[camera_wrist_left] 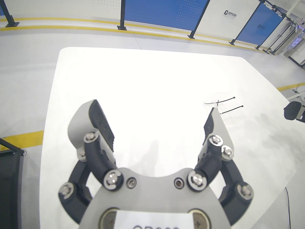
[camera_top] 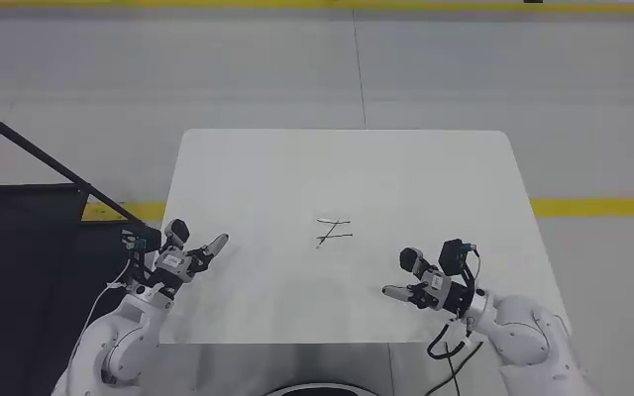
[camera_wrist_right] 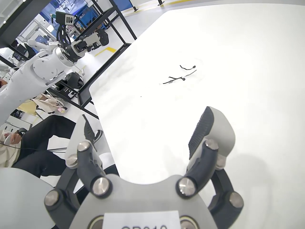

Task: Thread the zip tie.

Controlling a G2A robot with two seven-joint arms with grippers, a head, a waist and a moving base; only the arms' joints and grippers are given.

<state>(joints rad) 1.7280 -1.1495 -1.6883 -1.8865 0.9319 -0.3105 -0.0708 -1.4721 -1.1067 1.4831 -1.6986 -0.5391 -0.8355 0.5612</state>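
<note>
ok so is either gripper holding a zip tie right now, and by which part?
Nothing is held. The left gripper and right gripper are both open and empty; the zip ties lie on the table, apart from both.

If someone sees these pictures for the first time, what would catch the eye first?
The wide white table stands out, with three thin black zip ties lying close together near its middle. The left hand and the right hand hover open over the table's near side, one toward each corner, both well apart from the zip ties.
</note>
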